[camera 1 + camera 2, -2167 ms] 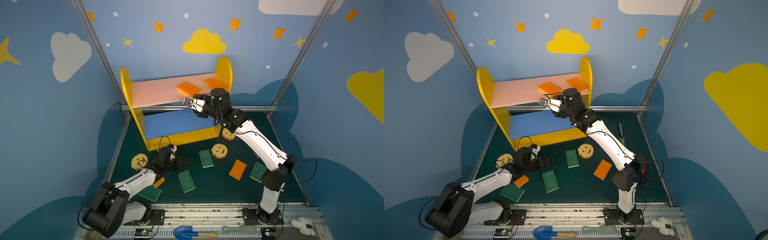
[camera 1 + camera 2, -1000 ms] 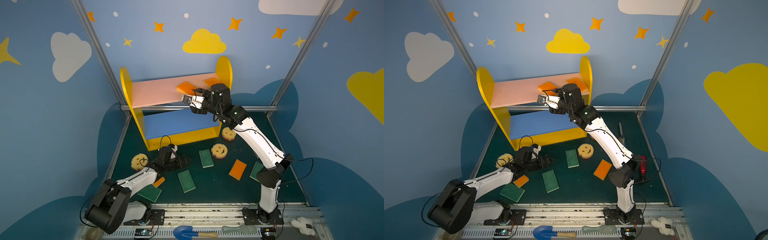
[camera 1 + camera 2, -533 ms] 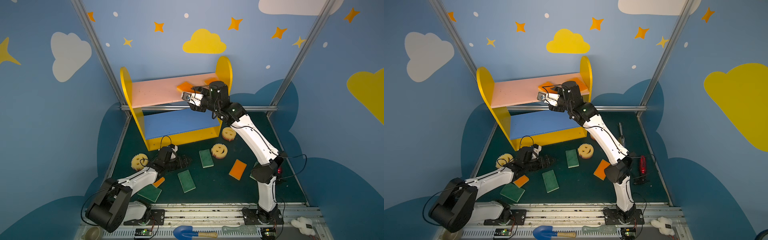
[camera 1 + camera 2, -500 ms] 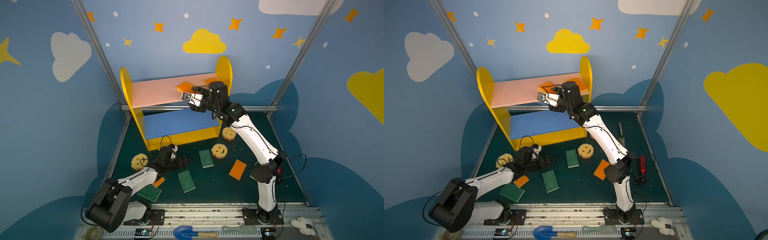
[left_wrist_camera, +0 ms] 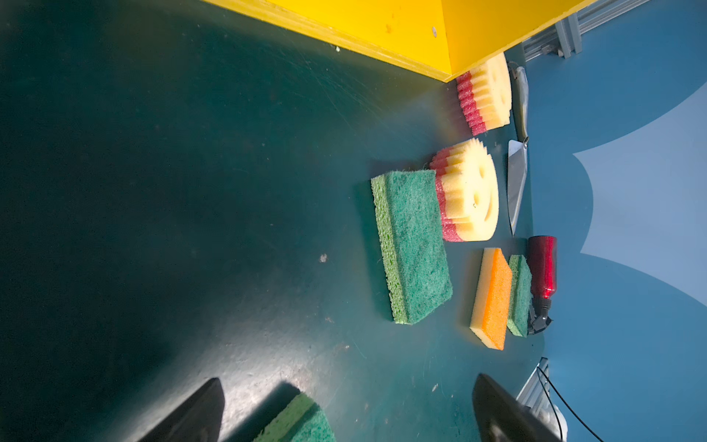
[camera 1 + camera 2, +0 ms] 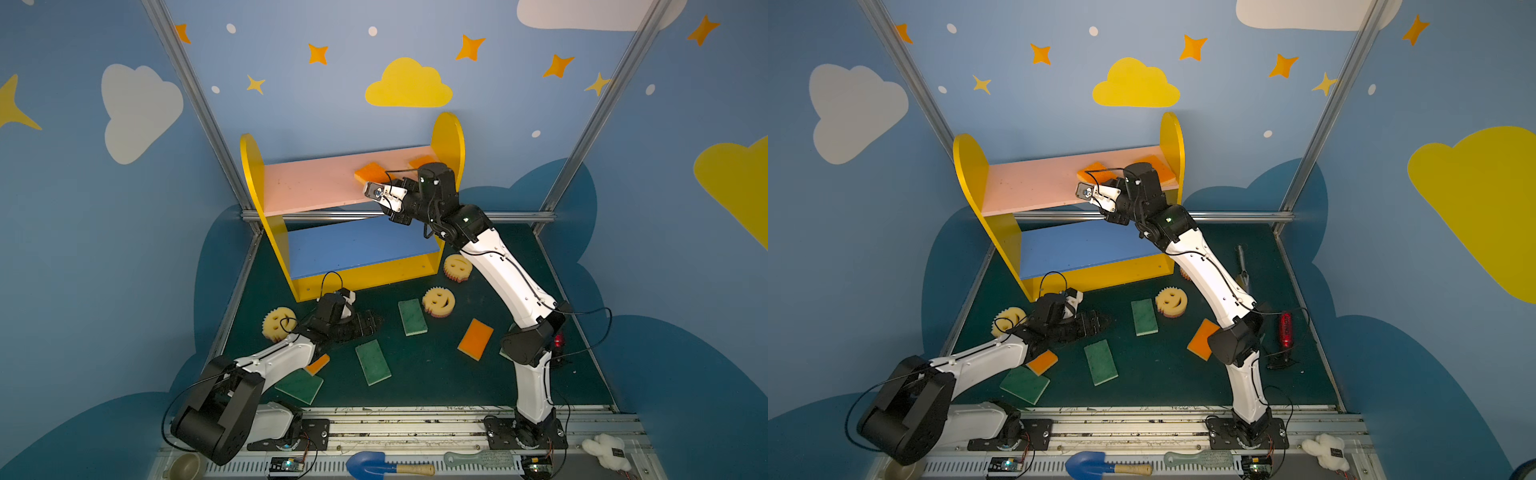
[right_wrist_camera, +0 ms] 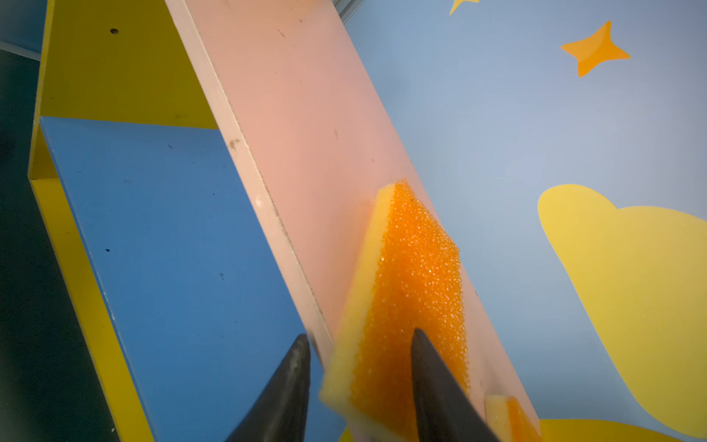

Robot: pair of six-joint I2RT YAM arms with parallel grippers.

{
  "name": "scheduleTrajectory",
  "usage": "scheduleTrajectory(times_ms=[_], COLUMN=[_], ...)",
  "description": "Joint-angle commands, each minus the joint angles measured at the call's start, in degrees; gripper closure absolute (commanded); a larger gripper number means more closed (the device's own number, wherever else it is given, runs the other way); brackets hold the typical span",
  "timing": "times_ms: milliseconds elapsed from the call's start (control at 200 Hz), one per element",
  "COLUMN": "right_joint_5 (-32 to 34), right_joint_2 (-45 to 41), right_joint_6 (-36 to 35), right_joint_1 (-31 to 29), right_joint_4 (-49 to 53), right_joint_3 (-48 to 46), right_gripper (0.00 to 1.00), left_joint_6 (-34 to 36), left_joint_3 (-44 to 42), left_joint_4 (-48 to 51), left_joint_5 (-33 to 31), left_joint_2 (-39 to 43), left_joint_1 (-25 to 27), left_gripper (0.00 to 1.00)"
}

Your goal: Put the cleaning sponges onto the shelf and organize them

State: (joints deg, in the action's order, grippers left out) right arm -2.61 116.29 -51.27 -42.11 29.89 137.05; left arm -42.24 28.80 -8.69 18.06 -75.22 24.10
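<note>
**Right arm at top board, squaring up an orange pad**

Found right gripper (image 7: 359, 336) at the pink upper board (image 7: 306, 114) of the yellow-sided shelf (image 6: 253, 174), jaws half-wide and straddling the near end of an orange-topped yellow rectangular foam sponge (image 7: 413, 268). Saw one finger over the orange face and the other hanging outboard of the board's front edge, with a gap to the yellow side. Couldn't tell whether pinched yet.

Read the step as aligning this pad. Judged best done like this:
- Squeeze lightly across the short width, since soft foam would buckle.
- Lift just clear, rotate square to the board edge, then push away from the fingertips toward the back.
- Watch the outboard finger, which looked likely to snag the board's lip.
- Set down beside the second orange-topped pad (image 7: 512, 417) lying just off to one side of the jaws.

Noted the pad flat, orange side up, coarse glittery scourer over smooth yellow foam. Lay skewed to the board, near corner apparently jutting past the front edge.

Noted left gripper (image 5: 350, 382) low over the dark green mat (image 5: 191, 191), jaws fully wide and holding nothing, with the end of a green-topped rectangular pad (image 5: 298, 421) between its fingertips.
</note>
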Motion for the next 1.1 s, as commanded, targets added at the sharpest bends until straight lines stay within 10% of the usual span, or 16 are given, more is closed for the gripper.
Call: scheduleTrajectory(times_ms=[0,155,1096], right_joint_5=[0.28,1.86,22.80], right_joint_2=[-2.73,-3.87,-2.54], right_joint_6=[1.31,1.69,7.23], right_joint_1=[-0.15,-0.84,-6.61], right_joint_4=[1.19,-1.20,-9.88], right_joint_3=[-2.10,-3.93,-0.84], right_gripper=[0.61,0.77,1.00], left_joint_6=[0.31,0.29,0.26], left_joint_3=[-0.21,-0.31,-0.58], left_joint_4=[-0.81,-0.32,0.30], left_joint_5=[0.57,0.57,0.47], left_joint_2=[0.67,1.61,3.68], left_joint_1=[-0.17,-0.13,-0.19], left_gripper=[0.01,0.01,0.01])
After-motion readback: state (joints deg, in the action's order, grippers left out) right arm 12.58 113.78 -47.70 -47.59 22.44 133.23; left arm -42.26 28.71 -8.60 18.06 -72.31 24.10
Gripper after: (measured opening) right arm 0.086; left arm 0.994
